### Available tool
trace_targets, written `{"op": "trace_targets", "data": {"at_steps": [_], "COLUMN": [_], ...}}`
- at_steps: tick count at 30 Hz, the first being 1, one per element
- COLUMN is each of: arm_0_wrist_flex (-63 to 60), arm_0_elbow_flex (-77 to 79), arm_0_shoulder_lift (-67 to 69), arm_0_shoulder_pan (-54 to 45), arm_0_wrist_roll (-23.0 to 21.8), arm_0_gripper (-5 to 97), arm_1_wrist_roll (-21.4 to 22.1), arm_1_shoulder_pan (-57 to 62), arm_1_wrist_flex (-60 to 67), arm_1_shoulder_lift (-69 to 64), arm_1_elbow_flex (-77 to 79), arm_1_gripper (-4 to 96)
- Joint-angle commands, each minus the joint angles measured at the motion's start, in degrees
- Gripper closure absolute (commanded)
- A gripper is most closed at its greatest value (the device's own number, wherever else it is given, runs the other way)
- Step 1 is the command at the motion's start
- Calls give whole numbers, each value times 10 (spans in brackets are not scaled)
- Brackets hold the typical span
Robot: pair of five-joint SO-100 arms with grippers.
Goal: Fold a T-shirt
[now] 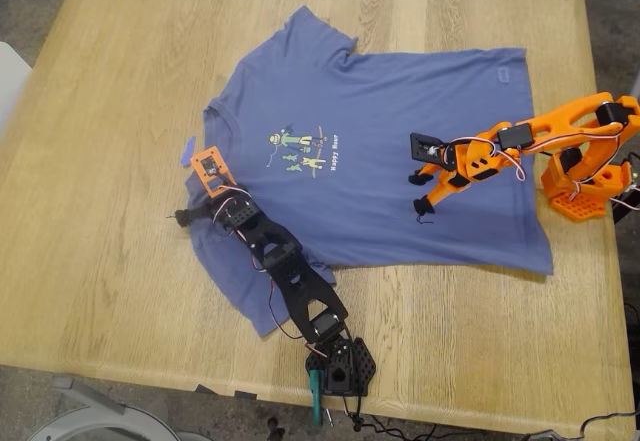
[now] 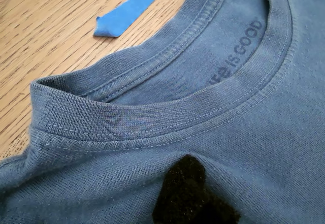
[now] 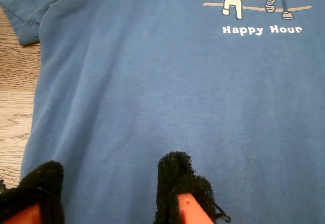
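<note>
T-shirt (image 1: 400, 151) lies flat, print up, on desk (image 1: 100, 211). My 1st pincer (image 1: 212, 173) sits just over collar (image 2: 167, 115) near blue tape scrap (image 2: 129, 9); open or closed, can't tell. My 2nd pincer (image 3: 109, 193) hovers open over shirt's lower body.

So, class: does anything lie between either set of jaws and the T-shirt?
Nothing visible does. My first gripper sits over the collar of the T-shirt, and my second gripper hangs over its bare body fabric. The blue tape scrap lies apart on the table.
</note>
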Motion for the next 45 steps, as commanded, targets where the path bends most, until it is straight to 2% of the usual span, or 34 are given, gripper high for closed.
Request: {"op": "trace_targets", "data": {"at_steps": [1, 5, 14, 18, 24, 34, 45], "arm_0_wrist_flex": [21, 23, 24, 14, -11, -23, -31], "arm_0_elbow_flex": [4, 9, 76, 109, 141, 162, 172], "arm_0_shoulder_lift": [0, 7, 62, 83, 95, 108, 119], "arm_0_shoulder_pan": [-36, -38, -33, -27, 1, 41, 58], "arm_0_wrist_roll": [-5, -7, -40, -53, -83, -98, -106], "arm_0_gripper": [350, 418, 723, 777, 917, 918, 918], "arm_1_wrist_roll": [6, 6, 5, 8, 11, 21, 22], "arm_1_shoulder_pan": [-2, -2, 2, -7, -7, 26, 21], "arm_1_wrist_flex": [2, 4, 11, 15, 4, -67, -129], "arm_1_shoulder_lift": [19, 19, 19, 18, 4, -22, -159], "arm_1_elbow_flex": [-22, -24, -29, -24, -13, 26, -89], "arm_1_gripper": [631, 633, 632, 635, 634, 602, 586]}}
